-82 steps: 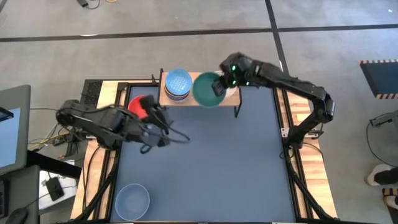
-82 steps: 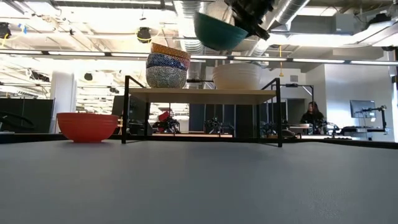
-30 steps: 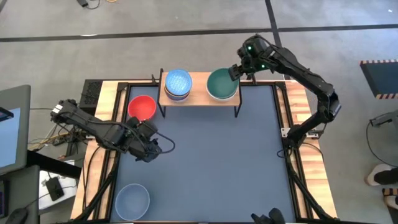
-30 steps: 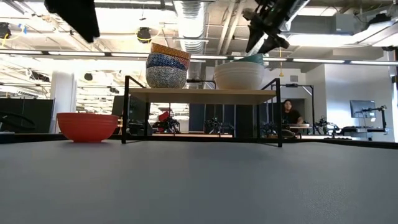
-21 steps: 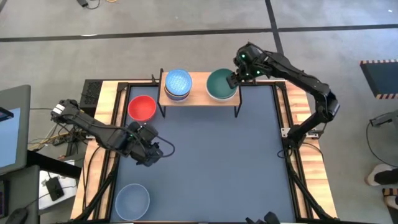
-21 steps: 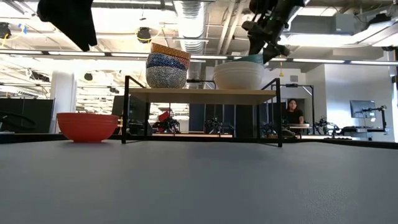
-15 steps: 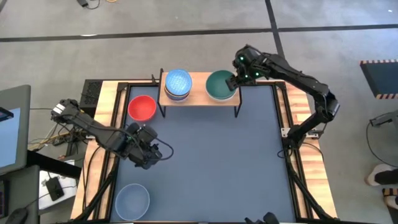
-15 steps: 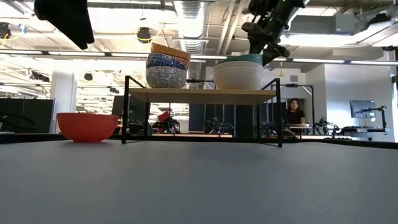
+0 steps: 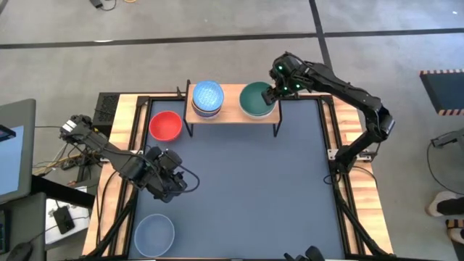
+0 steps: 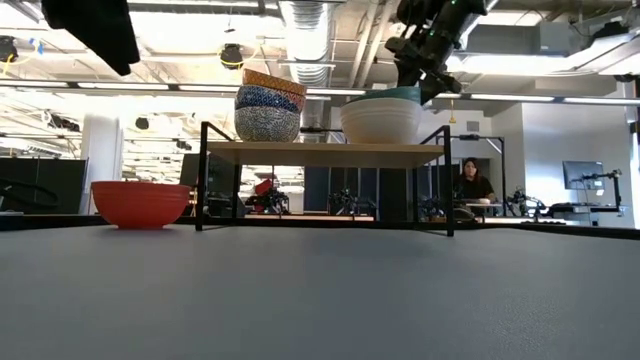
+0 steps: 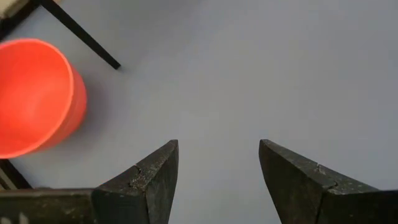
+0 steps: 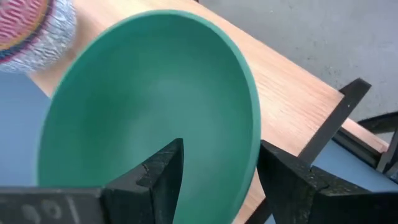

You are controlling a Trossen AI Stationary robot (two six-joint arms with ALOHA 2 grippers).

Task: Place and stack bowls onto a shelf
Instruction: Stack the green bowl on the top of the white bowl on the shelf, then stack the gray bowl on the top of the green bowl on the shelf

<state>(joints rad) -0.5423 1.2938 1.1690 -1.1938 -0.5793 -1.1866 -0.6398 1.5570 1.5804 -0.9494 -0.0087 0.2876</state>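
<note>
The shelf (image 9: 232,116) stands at the table's far edge. On its left part sits a stack of bowls (image 9: 208,98), a light blue patterned one on top. On its right part a green bowl (image 9: 254,99) nests in a cream white bowl (image 10: 380,122). My right gripper (image 12: 221,144) is open at the green bowl's right rim, one finger inside and one outside. A red bowl (image 9: 165,125) rests on the table left of the shelf, and a grey-blue bowl (image 9: 154,233) sits near the front left corner. My left gripper (image 9: 180,185) hangs open above the table between those two. My right gripper's fingers stand astride the green bowl's right rim (image 12: 252,140), coming down at a slant from the far right. I cannot tell whether either finger touches the bowl. The bowl sits upright in the white bowl on the shelf.
The shelf's black legs (image 10: 447,180) reach down to the table at its far side. In front of the shelf the dark table top (image 9: 246,188) lies bare. A person (image 10: 470,180) sits in the room far behind the table.
My right gripper has lowered the green bowl into the white bowl, let it go and now stands over its right rim. My left gripper has drifted toward the table's near edge, away from the red bowl.
</note>
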